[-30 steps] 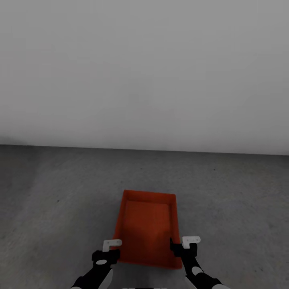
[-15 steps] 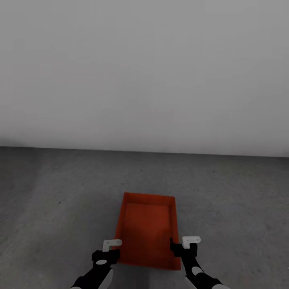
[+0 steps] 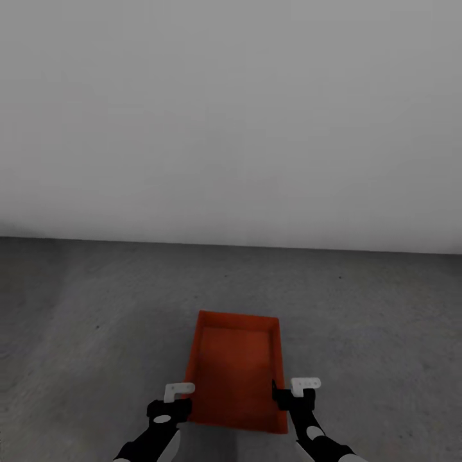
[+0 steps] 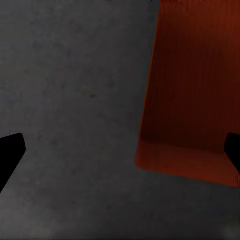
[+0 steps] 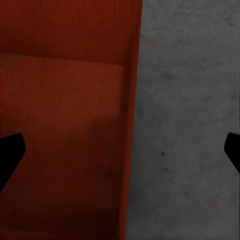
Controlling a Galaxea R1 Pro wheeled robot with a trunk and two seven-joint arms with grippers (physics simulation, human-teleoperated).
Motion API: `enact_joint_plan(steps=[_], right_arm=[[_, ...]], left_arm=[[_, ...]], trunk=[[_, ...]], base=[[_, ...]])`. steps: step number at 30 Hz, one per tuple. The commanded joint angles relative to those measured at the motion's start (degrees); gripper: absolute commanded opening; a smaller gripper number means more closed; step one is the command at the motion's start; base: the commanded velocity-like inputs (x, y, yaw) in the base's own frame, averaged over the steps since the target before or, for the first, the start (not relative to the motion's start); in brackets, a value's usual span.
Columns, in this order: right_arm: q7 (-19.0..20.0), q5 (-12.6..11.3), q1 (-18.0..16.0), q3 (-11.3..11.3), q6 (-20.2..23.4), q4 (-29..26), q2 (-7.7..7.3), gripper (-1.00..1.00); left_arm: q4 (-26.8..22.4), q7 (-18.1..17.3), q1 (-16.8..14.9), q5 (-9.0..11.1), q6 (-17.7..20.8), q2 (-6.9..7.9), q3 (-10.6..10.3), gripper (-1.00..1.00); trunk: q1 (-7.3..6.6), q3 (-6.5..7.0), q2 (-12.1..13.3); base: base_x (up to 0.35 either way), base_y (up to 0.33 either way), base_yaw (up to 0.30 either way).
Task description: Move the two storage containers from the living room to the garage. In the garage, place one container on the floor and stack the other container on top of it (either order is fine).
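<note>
One orange-red storage container [image 3: 234, 372] lies open-topped on the dark grey garage floor [image 3: 96, 321], just ahead of me. My left gripper [image 3: 171, 400] hovers open over its near left corner. In the left wrist view the black fingertips [image 4: 10, 155] stand wide apart, with the container's corner [image 4: 195, 100] and bare floor between them. My right gripper [image 3: 295, 393] hangs open over the near right wall. In the right wrist view the container's right wall [image 5: 131, 125] runs between the spread fingertips [image 5: 10, 150]. Neither gripper holds anything.
A plain white wall [image 3: 231, 115] rises beyond the container and meets the concrete well behind it. Rough grey floor [image 5: 190, 100] spreads to both sides of the container.
The whole picture has slid slightly downward, so the camera moved. The container now looks a little smaller and farther off. Both grippers keep their places in the view, still open.
</note>
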Motion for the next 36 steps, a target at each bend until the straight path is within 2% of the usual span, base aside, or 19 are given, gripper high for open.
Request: enact_joint_plan(steps=[1,15,36], right_arm=[[-0.2,-0.5,0.0,0.5,-0.2,0.0,0.01,1.0],[0.3,-0.8,0.0,0.5,-1.0,0.1,-0.15,1.0],[0.3,-0.1,0.0,0.5,-1.1,0.2,-0.07,1.0]], left_arm=[[0.0,0.3,0.0,0.0,0.0,0.01,-0.2,1.0],[0.1,0.3,0.0,0.0,0.0,0.01,-0.2,1.0],[0.1,0.3,0.0,-0.1,0.0,0.01,-0.3,1.0]], trunk=[[-0.23,0.15,0.4],[-3.31,2.66,6.0],[-7.92,6.43,14.4]], base=[[0.0,0.0,0.0],[0.0,0.0,0.0],[0.0,0.0,0.0]])
